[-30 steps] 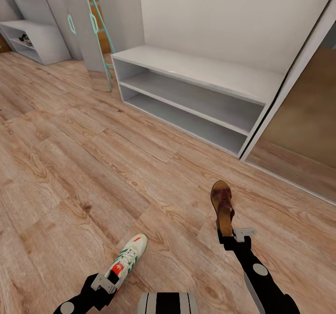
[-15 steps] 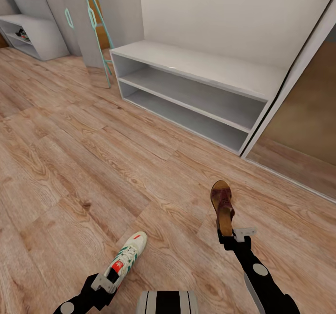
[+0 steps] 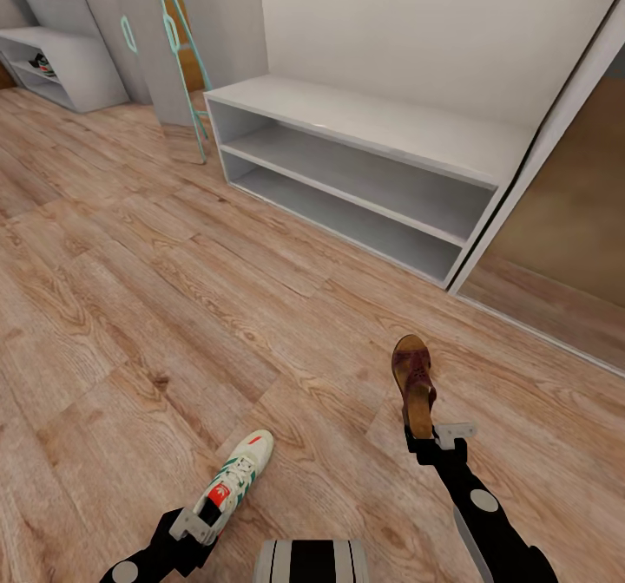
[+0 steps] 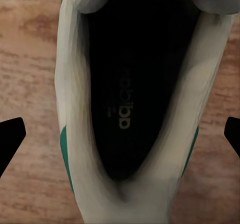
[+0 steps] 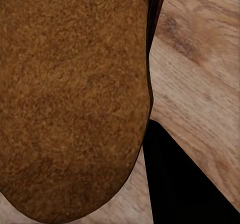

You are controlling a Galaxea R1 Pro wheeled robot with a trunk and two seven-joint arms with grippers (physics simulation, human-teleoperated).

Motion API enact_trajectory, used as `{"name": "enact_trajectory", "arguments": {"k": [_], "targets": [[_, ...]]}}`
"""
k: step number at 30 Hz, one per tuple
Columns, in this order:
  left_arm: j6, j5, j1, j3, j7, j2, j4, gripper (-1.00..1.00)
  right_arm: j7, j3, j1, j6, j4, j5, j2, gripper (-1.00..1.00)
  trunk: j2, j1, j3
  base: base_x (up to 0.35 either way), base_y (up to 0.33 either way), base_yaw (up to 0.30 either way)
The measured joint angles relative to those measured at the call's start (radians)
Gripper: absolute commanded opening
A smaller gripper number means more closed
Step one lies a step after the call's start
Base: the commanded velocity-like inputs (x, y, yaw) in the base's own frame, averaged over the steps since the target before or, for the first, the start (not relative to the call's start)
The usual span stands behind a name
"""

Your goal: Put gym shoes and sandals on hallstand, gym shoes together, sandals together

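- As we look down from the head view, our left pincer point(image 3: 198, 524) is open around the heel of a gym shoe point(image 3: 235, 480), whose toe points away from us on the corridor floor point(image 3: 130, 323).
- Our right pincer point(image 3: 432, 441) is closed on the heel end of a sandal point(image 3: 413, 383), which sticks out ahead of it, toe forward.
- Ahead stands a low grey bench point(image 3: 365, 184) with two open tiers against the wall; far off at the upper left, a grey shelf unit point(image 3: 65, 62) holds another shoe point(image 3: 42, 65), too small for us to identify.
- From the left wrist view, we see into the gym shoe point(image 4: 130, 109) from the heel, with a dark fingertip point(image 4: 10, 139) at each side of the picture, clear of the shoe's sides.
- From the right wrist view, the sandal point(image 5: 70, 99) shows its tan insole close up, with one dark finger point(image 5: 180, 184) just beside it over the wood floor point(image 5: 200, 69).
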Motion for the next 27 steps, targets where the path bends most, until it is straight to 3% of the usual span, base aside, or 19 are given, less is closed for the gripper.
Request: {"name": "enact_trajectory", "arguments": {"k": [19,20,27], "targets": [[0.001,-0.001,0.002,-0.001,-0.001,-0.002,0.012,1.0,0.0,0.0,0.0,0.0,0.0,0.0,0.0,-1.0,0.0,0.0,0.0,0.0,0.0,0.0],[0.001,-0.001,0.002,-0.001,-0.001,-0.001,0.012,-1.0,0.0,0.0,0.0,0.0,0.0,0.0,0.0,-1.0,0.0,0.0,0.0,0.0,0.0,0.0],[0.0,0.0,0.004,-0.001,-0.001,0.001,0.006,-1.0,0.0,0.0,0.0,0.0,-0.001,0.0,0.0,-1.0,0.0,0.0,0.0,0.0,0.0,0.0]]}}
